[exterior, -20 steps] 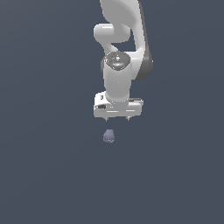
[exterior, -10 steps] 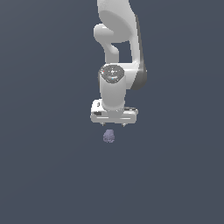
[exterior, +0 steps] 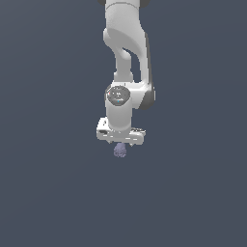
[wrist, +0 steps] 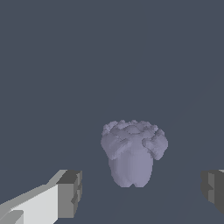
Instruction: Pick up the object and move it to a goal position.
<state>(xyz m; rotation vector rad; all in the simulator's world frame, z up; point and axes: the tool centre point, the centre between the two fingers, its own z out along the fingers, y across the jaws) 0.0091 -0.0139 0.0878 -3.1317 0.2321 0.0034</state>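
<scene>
Dark grey floor [exterior: 53,193] | object [wrist: 131,153] between spread jaws

Over the last second the claw [exterior: 120,144] has come down toward the object [exterior: 120,151]. A clear gap separated them before; now, in the exterior view, the blob sits right under the claw's body. In the wrist view it lies between the spread fingers [wrist: 70,194], touching neither.
</scene>
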